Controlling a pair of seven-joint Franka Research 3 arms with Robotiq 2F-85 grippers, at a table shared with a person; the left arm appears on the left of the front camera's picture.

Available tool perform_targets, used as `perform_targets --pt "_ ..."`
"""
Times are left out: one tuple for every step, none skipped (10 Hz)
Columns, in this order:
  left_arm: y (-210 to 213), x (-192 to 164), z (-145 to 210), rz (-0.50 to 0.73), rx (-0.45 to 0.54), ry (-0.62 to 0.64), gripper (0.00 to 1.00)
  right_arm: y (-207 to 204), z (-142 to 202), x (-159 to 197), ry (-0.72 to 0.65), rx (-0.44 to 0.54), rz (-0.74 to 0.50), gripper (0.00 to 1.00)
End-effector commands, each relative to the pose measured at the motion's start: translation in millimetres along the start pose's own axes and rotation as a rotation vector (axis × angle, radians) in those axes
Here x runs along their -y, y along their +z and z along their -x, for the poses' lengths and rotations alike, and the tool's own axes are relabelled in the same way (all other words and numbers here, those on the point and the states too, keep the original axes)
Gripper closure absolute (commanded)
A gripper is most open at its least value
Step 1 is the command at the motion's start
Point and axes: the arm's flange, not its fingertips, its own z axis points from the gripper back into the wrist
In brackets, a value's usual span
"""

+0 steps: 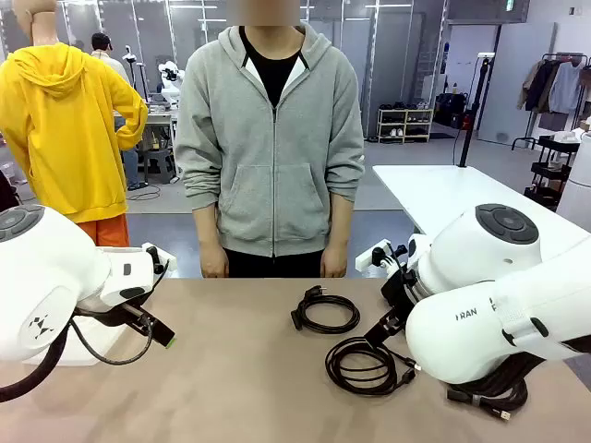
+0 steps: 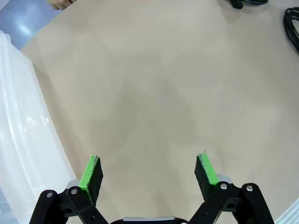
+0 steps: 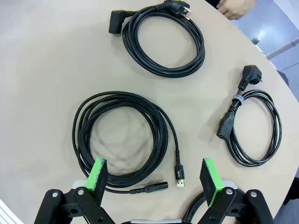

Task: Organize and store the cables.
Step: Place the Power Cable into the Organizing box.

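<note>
Four cables lie coiled on the tan table (image 1: 231,369). In the right wrist view a braided black cable (image 3: 121,140) with USB plug ends lies right below my right gripper (image 3: 154,176), which hangs open above it, touching nothing. A thicker power cable (image 3: 163,42) lies beyond it, and a small cable (image 3: 254,126) bound by a tie lies to the right. From the front, the power cable (image 1: 325,312) and the braided cable (image 1: 362,366) sit mid-table beside my right gripper (image 1: 386,323). My left gripper (image 2: 149,172) is open over bare table, also at the left (image 1: 157,330).
A translucent white bin (image 2: 18,140) stands along the left of the left wrist view. A person in a grey hoodie (image 1: 272,138) stands at the far edge, hands hanging down; one hand (image 3: 236,7) shows by the table's rim. A white table (image 1: 443,194) stands behind on the right.
</note>
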Motion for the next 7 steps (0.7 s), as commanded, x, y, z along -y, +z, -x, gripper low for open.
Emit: perform_targets --pt "0.0 0.2 -0.1 0.000 0.000 0.000 0.00 0.0 0.0 0.0 0.000 0.000 0.000 0.00" --pt "0.0 0.2 -0.1 0.000 0.000 0.000 0.00 0.0 0.0 0.0 0.000 0.000 0.000 0.00" --pt "0.0 0.2 -0.1 0.000 0.000 0.000 0.00 0.0 0.0 0.0 0.000 0.000 0.000 0.00" --pt "0.0 0.2 -0.1 0.000 0.000 0.000 0.00 0.0 0.0 0.0 0.000 0.000 0.000 0.00" --pt "0.0 0.2 -0.1 0.000 0.000 0.000 0.00 0.0 0.0 0.0 0.000 0.000 0.000 0.00" --pt "0.0 0.2 -0.1 0.000 0.000 0.000 0.00 0.0 0.0 0.0 0.000 0.000 0.000 0.00" --pt "0.0 0.2 -0.1 0.000 0.000 0.000 0.00 0.0 0.0 0.0 0.000 0.000 0.000 0.00"
